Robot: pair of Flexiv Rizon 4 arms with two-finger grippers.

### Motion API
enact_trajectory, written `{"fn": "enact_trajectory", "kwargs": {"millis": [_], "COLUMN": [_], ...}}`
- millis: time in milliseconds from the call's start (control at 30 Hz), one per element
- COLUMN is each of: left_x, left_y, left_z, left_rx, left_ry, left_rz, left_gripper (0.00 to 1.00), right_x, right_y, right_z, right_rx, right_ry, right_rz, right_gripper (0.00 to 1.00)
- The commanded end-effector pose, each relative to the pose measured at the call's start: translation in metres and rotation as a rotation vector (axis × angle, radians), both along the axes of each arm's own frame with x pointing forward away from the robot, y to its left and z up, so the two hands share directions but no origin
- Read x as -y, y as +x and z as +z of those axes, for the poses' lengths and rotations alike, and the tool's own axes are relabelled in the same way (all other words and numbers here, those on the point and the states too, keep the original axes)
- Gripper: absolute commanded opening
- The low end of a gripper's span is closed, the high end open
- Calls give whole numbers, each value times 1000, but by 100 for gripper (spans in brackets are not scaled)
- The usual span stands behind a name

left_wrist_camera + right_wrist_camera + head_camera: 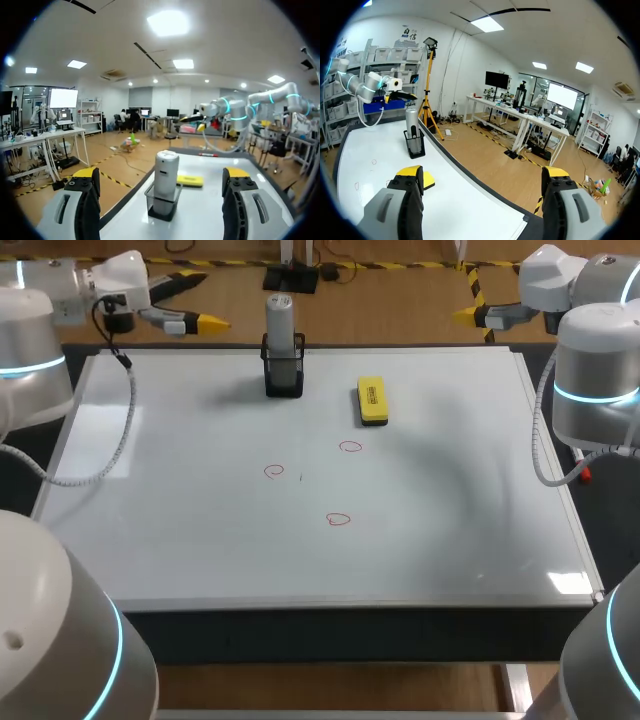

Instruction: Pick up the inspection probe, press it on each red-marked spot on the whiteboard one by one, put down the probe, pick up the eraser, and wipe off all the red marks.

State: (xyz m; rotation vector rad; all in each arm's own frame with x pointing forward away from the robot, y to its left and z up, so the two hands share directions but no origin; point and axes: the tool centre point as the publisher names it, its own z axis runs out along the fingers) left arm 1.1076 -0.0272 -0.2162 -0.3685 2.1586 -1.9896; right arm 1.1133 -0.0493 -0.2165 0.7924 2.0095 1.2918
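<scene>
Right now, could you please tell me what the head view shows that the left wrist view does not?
Only the head view shows the three red marks on the whiteboard. Only the left wrist view shows the left gripper from behind, its two fingers spread wide, with the probe ahead of the gap between them. Both show the probe upright in its black holder, with the yellow eraser lying apart from it on the board.
</scene>
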Motion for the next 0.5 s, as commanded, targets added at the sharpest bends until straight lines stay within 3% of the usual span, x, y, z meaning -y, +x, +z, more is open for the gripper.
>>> {"fn": "enact_trajectory", "kwargs": {"millis": [33,233,500], "left_x": [9,20,40], "left_y": [10,11,10], "left_z": [-7,-14,-22], "left_rx": [2,-11,-15], "left_ry": [-25,-87,-107], "left_rz": [-149,-214,-266], "left_gripper": [100,100,100], "right_x": [0,0,0], "right_y": [0,0,0], "right_z": [0,0,0], "right_rx": [-2,-2,-2], "right_ry": [-1,-1,-1], "right_rz": [1,1,1], "right_gripper": [100,100,100]}}
